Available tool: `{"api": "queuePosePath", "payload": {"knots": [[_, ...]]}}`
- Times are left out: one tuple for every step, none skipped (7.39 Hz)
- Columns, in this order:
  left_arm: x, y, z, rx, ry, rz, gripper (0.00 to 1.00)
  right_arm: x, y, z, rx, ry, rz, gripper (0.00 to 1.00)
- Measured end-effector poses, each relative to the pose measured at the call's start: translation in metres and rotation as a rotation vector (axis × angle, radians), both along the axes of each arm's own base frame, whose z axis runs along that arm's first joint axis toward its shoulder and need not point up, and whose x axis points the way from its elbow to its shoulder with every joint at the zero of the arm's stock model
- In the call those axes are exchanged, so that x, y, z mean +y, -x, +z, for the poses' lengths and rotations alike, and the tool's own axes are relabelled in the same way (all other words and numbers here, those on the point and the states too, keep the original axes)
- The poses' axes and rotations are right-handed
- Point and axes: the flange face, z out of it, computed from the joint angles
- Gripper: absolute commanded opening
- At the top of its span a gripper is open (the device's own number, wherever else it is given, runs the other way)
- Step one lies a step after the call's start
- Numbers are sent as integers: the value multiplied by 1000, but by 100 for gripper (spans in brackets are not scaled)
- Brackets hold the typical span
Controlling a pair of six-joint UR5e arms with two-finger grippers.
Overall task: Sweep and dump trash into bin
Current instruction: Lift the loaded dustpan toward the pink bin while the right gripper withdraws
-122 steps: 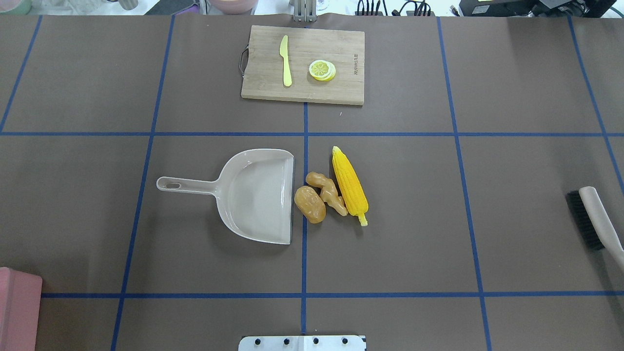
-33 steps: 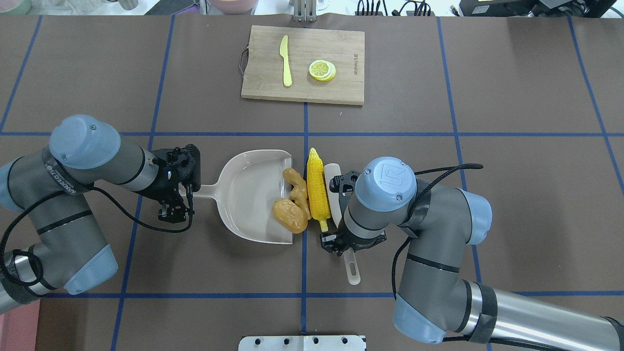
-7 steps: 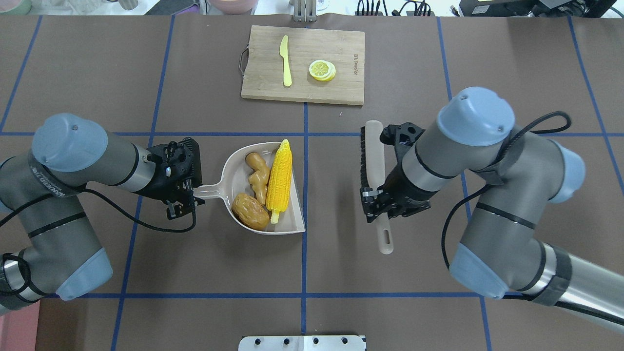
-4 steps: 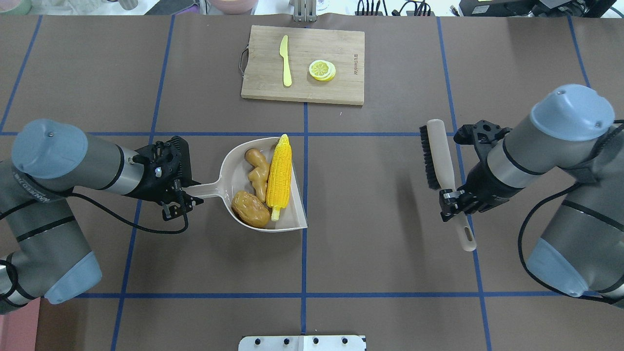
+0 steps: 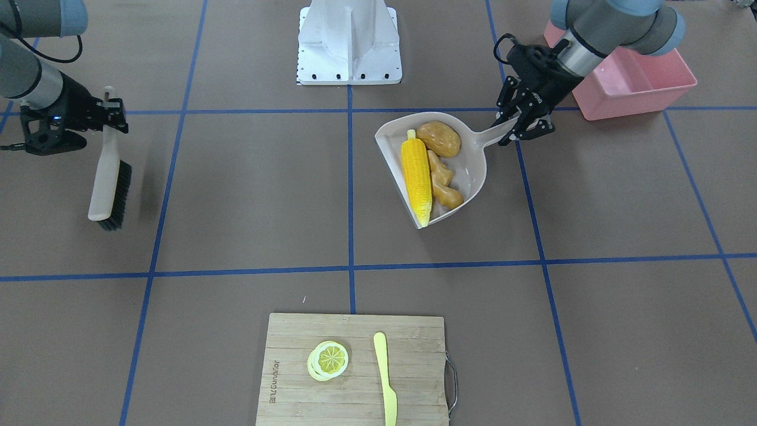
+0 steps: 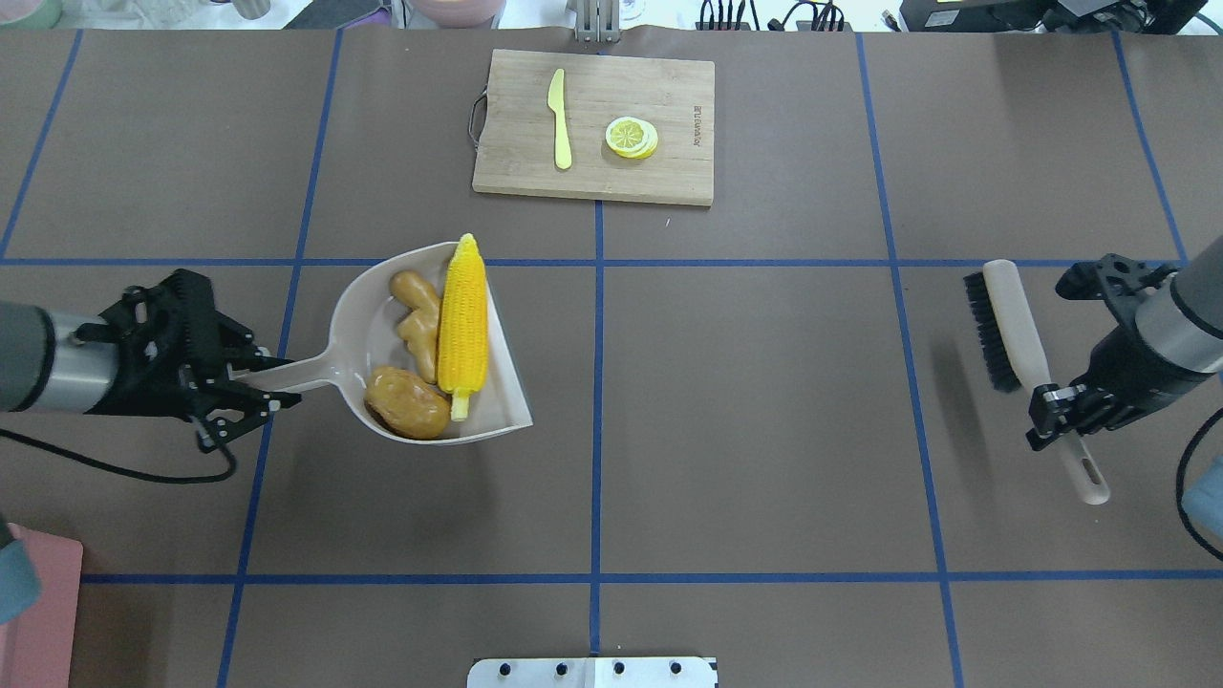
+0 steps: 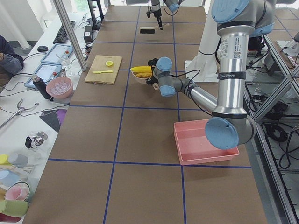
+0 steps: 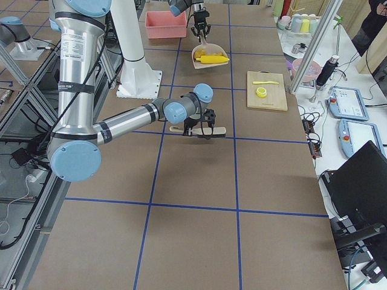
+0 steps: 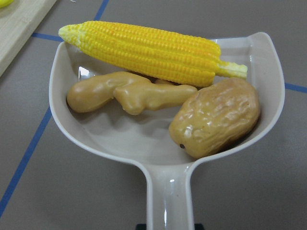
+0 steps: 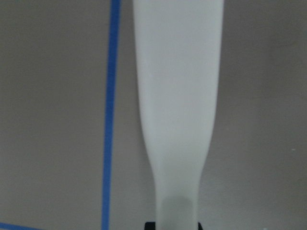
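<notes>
My left gripper (image 6: 253, 382) is shut on the handle of the beige dustpan (image 6: 363, 325) and holds it off the table. The yellow corn cob (image 6: 462, 325), tan ginger root (image 6: 416, 320) and brown potato (image 6: 406, 403) lie in the pan; the left wrist view shows them too (image 9: 148, 50). The pink bin (image 5: 639, 103) stands beyond the pan's handle, at the overhead view's bottom left (image 6: 33, 592). My right gripper (image 6: 1056, 416) is shut on the brush (image 6: 1013, 325), far to the right, above the table.
A wooden cutting board (image 6: 659, 172) at the back middle carries a pale yellow knife (image 6: 559, 119) and lemon slices (image 6: 631, 137). The robot's base plate (image 6: 592, 672) is at the near edge. Blue tape lines cross the brown table.
The left arm has carried the dustpan with all three toy foods leftward, toward the bin's side. The right arm has drawn the brush further right, away from the middle.
</notes>
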Motion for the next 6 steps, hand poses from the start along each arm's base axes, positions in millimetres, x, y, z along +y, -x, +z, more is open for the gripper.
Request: {"api": "queuePosePath", "payload": {"knots": [[11, 35, 18, 1, 24, -60, 0, 4, -25, 33, 26, 25, 11, 0], [20, 66, 38, 9, 68, -120, 0, 18, -46, 61, 44, 37, 12, 0], [30, 93, 59, 21, 122, -180, 0, 31, -60, 85, 54, 38, 12, 0], [43, 120, 79, 49, 184, -251, 0, 40, -68, 105, 60, 39, 13, 0], [55, 141, 94, 100, 250, -314, 0, 44, -70, 119, 64, 42, 10, 0], [68, 159, 107, 150, 305, -356, 0, 46, -71, 127, 66, 46, 7, 0]]}}
